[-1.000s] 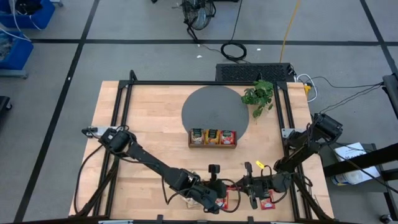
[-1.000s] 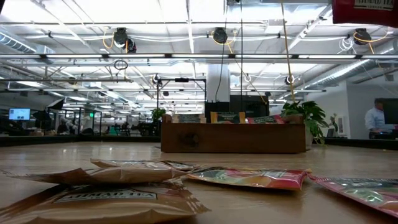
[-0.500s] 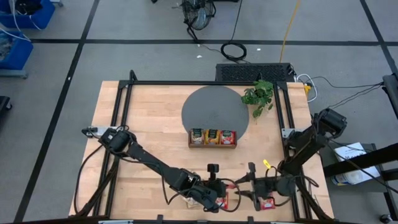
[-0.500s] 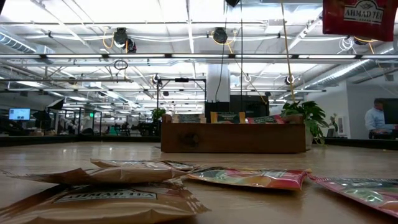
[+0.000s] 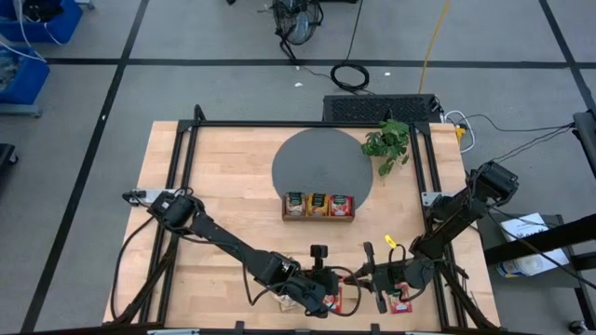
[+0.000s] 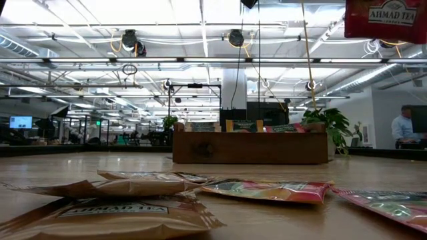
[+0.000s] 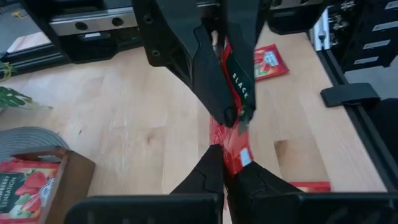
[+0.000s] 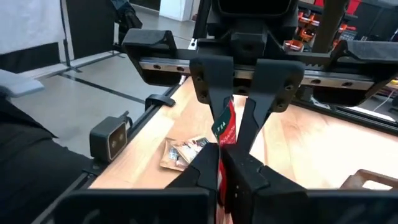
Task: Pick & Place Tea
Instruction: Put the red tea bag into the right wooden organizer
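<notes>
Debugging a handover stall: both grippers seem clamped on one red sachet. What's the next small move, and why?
Probably open the left gripper and let the right gripper keep the red sachet. Both are shut on opposite ends of it, above the table, so neither arm can carry it to the wooden tray until one lets go.

The wide left and middle stretch of the table lies bare, so a gripper could pass freely there and over the flat grey round mat; the wooden tray at the mat's near edge and the potted plant toward the back right corner stand up as obstacles. The near edge is crowded; the left gripper and right gripper meet nose to nose there, both pinched on one red sachet, with loose sachets lying flat around them.
</notes>
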Controlling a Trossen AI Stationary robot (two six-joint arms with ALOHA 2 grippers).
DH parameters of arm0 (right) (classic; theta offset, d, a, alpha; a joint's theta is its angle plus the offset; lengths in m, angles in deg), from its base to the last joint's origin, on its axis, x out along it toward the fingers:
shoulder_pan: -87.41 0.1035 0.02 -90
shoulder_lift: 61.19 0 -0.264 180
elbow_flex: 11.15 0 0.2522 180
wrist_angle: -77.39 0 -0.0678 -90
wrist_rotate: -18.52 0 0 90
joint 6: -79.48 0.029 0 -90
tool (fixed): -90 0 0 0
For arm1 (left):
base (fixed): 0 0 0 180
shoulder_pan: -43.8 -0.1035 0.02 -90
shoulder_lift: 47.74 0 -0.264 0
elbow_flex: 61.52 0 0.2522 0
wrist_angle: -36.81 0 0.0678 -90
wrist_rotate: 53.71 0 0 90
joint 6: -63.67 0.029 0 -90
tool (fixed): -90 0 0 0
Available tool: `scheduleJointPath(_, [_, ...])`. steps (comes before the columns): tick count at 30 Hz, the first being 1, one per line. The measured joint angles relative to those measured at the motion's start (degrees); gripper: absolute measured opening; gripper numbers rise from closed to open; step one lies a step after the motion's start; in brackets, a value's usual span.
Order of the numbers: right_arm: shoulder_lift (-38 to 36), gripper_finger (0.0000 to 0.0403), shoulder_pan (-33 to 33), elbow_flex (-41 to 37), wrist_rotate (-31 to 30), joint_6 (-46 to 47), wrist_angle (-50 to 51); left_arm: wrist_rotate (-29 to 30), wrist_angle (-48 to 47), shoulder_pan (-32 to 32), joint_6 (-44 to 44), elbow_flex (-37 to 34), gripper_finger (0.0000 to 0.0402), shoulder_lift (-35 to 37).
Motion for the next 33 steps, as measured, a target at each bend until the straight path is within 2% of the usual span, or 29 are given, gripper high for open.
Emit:
scheduleJointPath(8, [0.0, 0.0001, -0.22, 0.0, -1.32, 1.38, 1.29, 0.23, -1.24, -0.13, 1.21, 0.0, 0.001, 0.0])
scheduleJointPath(12, [0.0, 0.0001, -0.15, 0.0, -3.64, 3.82, 4.36, 0.45, -2.23, 0.19, 4.6, 0.0, 0.0047, 0.08])
scheduleJointPath(22, [0.0, 0.0, -0.15, -0.04, -3.73, 4.44, 5.71, 1.17, -4.7, 2.16, 8.09, 0.0, 0.0158, 2.74])
scheduleJointPath(26, [0.0, 0.0, -0.15, -0.07, -3.76, 4.49, 5.84, 1.74, -9.2, 2.99, 4.63, 0.0, 0.0179, 5.96])
scheduleJointPath(28, [0.0, 0.0, -0.15, -0.07, -3.76, 5.22, 6.49, 1.99, -15.35, 3.74, -0.37, 0.01, 0.0182, 8.31])
scheduleJointPath(30, [0.0, 0.0, 0.0, -0.07, -3.72, 6.25, 7.64, 6.42, -24.66, 5.66, -6.71, 0.02, 0.0178, 11.11])
scheduleJointPath(33, [0.0, 0.0, 0.56, -0.07, -3.83, 7.0, 9.33, 18.07, -34.11, 10.83, -13.9, 0.04, 0.0155, 13.84])
